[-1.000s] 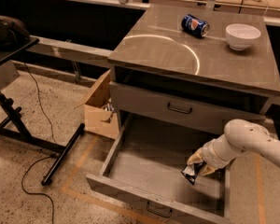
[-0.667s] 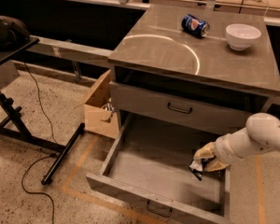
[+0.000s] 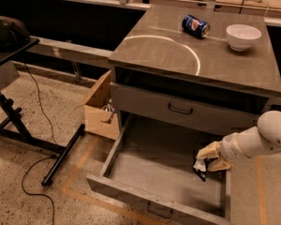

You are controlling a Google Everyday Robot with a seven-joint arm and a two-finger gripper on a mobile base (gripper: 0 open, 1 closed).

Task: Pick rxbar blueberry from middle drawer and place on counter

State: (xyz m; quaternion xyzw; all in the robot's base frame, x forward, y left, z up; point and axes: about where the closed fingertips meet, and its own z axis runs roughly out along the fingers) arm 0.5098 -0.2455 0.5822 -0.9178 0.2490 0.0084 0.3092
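The claw (image 3: 205, 159) is down inside the open drawer (image 3: 152, 175), over at the drawer's right wall, and its two tan fingers are pinching the snack bar (image 3: 199, 166). The bar hangs dark and tilted from the tips, one end dipping toward the drawer floor. Whether it is clear of that floor, I can't tell.

The job now looks like the lift-out, and the bar seems to be caught by one end only, so a smooth, steady rise suits better than a snatch. Go straight up first, because the drawer's right wall is just beside the claw and the shut upper drawer front (image 3: 178, 108) stands above the back of the drawer. The lip of the counter (image 3: 168, 55) overhangs above that. The white arm (image 3: 253, 142) reaches in from the right of the drawer, so I'd back the bar out to the right after climbing clear of the wall.

Up top, above the drawer, a can (image 3: 195, 25) and a bowl (image 3: 243, 35) sit toward the far right. The near left stretch looks like the friendlier landing spot. Set the bar flat, then let go.
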